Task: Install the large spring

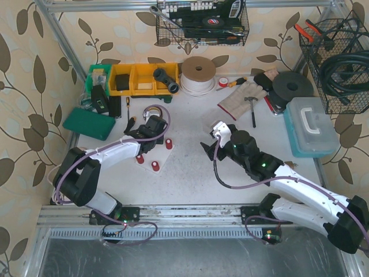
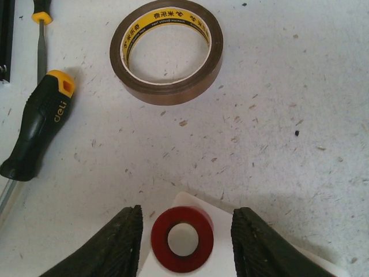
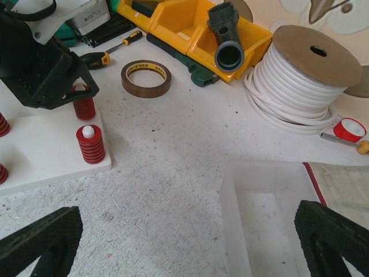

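Left claw (image 2: 187, 212) open astride red spring (image 2: 164, 242) on white base (image 3: 46, 150); right claw (image 3: 187, 231) wide open over clear tray (image 3: 230, 190)

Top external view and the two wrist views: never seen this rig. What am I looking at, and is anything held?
The top external view looks down on two robot arms bolted at the near edge of a table. Each wrist view comes from a camera on one arm, its own dark fingers at the bottom. The left gripper is open, straddling a red spring on a white base plate without touching it. The right gripper is wide open over a translucent tray, holding nothing. Also on the table: a brown tape roll, a screwdriver, a white cable spool, yellow bins.
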Robot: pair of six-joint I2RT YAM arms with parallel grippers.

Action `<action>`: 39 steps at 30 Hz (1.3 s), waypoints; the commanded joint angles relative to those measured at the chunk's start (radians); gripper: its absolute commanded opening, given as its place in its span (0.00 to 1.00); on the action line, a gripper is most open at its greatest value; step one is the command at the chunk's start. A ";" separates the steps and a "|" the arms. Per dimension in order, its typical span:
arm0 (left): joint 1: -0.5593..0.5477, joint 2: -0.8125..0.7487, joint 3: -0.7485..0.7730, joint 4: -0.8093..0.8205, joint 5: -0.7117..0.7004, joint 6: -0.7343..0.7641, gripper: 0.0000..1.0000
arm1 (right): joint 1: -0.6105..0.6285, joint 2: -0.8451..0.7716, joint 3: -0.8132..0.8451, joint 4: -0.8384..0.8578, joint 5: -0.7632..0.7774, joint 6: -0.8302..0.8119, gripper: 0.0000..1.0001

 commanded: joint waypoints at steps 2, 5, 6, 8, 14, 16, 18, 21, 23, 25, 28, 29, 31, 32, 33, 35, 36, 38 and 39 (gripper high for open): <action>0.014 -0.001 0.056 -0.063 -0.002 -0.025 0.53 | -0.010 0.010 -0.006 0.021 -0.013 0.010 0.99; 0.014 -0.041 0.055 -0.078 0.000 -0.032 0.59 | -0.018 0.008 -0.005 0.026 -0.019 0.017 0.99; 0.013 -0.049 0.053 -0.082 -0.003 -0.033 0.62 | -0.022 0.007 -0.005 0.025 -0.019 0.019 0.99; 0.014 -0.113 0.052 -0.090 -0.006 -0.034 0.68 | -0.032 -0.004 0.000 0.018 -0.008 0.029 0.99; 0.014 -0.275 0.041 -0.069 -0.045 0.044 0.75 | -0.082 -0.056 0.001 -0.002 0.081 0.063 0.99; 0.014 -0.342 0.004 -0.013 -0.081 0.124 0.76 | -0.096 -0.060 -0.001 0.003 0.182 0.089 0.99; 0.014 -0.393 -0.034 0.054 -0.125 0.186 0.77 | -0.118 -0.056 0.000 0.012 0.306 0.113 0.99; 0.014 -0.465 -0.129 0.219 -0.143 0.346 0.78 | -0.166 -0.051 -0.003 0.052 0.441 0.116 0.99; 0.015 -0.493 -0.169 0.286 -0.182 0.425 0.79 | -0.223 -0.051 -0.011 0.106 0.454 0.098 0.99; 0.034 -0.512 -0.165 0.259 -0.230 0.464 0.79 | -0.289 -0.044 -0.022 0.159 0.448 0.083 0.99; 0.103 -0.570 -0.152 0.175 -0.189 0.478 0.79 | -0.387 -0.015 -0.016 0.177 0.428 0.090 0.99; 0.137 -0.600 -0.155 0.159 -0.154 0.471 0.79 | -0.411 -0.007 -0.015 0.177 0.421 0.088 0.99; 0.210 -0.661 -0.170 0.153 -0.110 0.437 0.80 | -0.453 0.013 -0.023 0.179 0.402 0.078 0.99; 0.238 -0.684 -0.186 0.163 -0.111 0.428 0.80 | -0.473 0.023 -0.032 0.182 0.396 0.072 0.99; 0.261 -0.698 -0.203 0.178 -0.115 0.423 0.80 | -0.493 0.033 -0.046 0.189 0.387 0.062 0.99; 0.311 -0.689 -0.229 0.190 -0.089 0.423 0.80 | -0.534 0.050 -0.079 0.211 0.371 0.043 0.99; 0.333 -0.668 -0.229 0.177 -0.078 0.431 0.80 | -0.559 0.056 -0.097 0.223 0.352 0.031 0.99; 0.379 -0.624 -0.239 0.161 -0.087 0.442 0.80 | -0.604 0.066 -0.132 0.239 0.311 0.037 0.99; 0.407 -0.610 -0.256 0.172 -0.079 0.440 0.80 | -0.621 0.070 -0.146 0.257 0.276 0.043 0.99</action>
